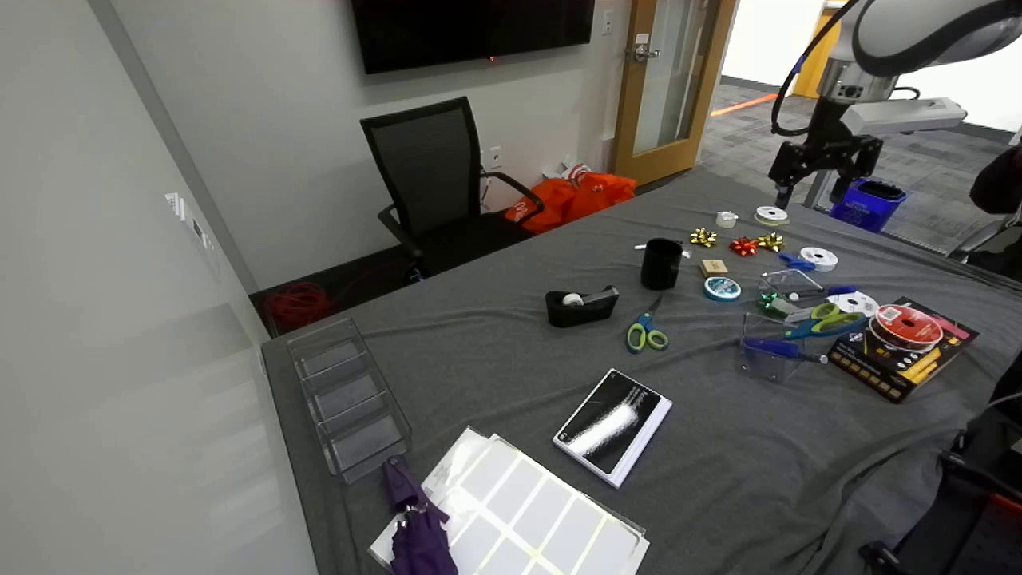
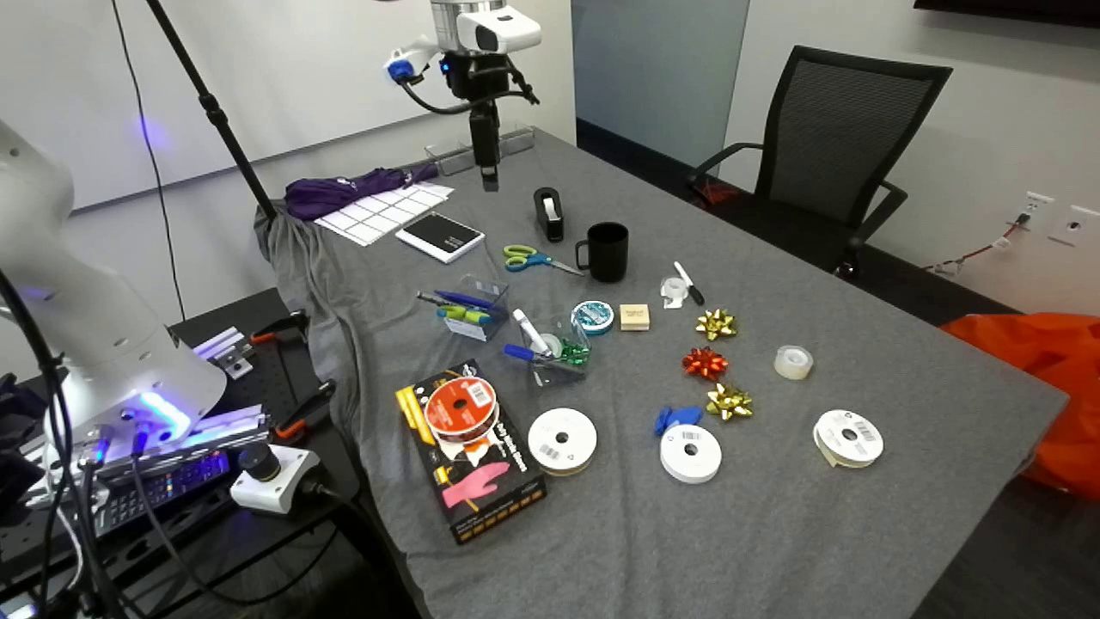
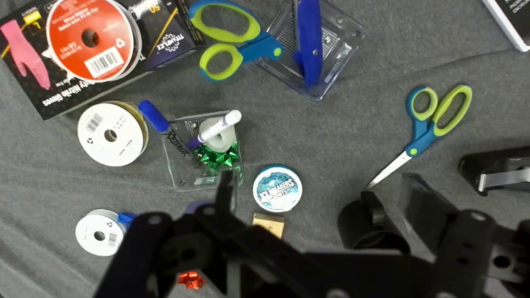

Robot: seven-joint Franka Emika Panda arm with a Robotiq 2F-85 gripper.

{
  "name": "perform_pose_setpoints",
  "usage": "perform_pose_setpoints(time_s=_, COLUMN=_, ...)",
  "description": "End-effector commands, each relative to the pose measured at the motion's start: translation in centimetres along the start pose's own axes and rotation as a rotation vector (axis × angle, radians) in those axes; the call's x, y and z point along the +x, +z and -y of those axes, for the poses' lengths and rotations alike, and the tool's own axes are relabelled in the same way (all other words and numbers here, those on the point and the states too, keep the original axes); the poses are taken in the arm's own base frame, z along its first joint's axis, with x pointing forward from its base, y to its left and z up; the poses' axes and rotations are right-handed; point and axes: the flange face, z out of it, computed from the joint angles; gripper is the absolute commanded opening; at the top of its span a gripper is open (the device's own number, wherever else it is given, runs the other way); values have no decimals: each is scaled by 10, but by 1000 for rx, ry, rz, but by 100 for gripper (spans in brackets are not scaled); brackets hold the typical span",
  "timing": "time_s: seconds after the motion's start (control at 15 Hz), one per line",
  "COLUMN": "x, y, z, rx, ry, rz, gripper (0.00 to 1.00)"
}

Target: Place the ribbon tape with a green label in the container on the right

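Note:
A flat round piece with a teal face reading Ice Breakers Mints (image 3: 277, 189) lies on the table, also in both exterior views (image 1: 722, 289) (image 2: 593, 317). No ribbon spool with a green label shows. A clear container (image 3: 176, 174) beside it holds markers, a clear tape roll and a green bow; both exterior views show it (image 1: 786, 279) (image 2: 559, 376). Another clear container (image 3: 337, 70) holds blue pens, with green-blue scissors at it; both exterior views show it (image 1: 754, 363) (image 2: 498, 292). My gripper (image 3: 321, 182) is open and empty, raised above the table in both exterior views (image 1: 810, 196) (image 2: 490, 179).
A black mug (image 3: 364, 225), scissors (image 3: 426, 128) and a wooden block (image 3: 269, 223) lie near the teal piece. A red spool (image 2: 461, 408) sits on a glove box (image 2: 494, 499). White spools (image 2: 562, 440) and bows lie around. A clear divided tray (image 1: 351, 399) stands farther off.

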Motion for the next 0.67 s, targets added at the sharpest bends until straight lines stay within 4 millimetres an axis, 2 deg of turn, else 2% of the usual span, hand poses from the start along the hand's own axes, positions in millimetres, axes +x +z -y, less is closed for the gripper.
perform_pose_setpoints(time_s=0.0, x=23, y=34, z=-20, rx=70, ry=-28, rz=7, gripper=100)
perform_pose_setpoints(time_s=0.33, x=62, y=82, z=-37, rx=74, ry=-16, rz=7, gripper=100)
perform_pose_setpoints(time_s=0.6, x=102, y=114, z=-31, rx=73, ry=37, rz=-23, gripper=100)
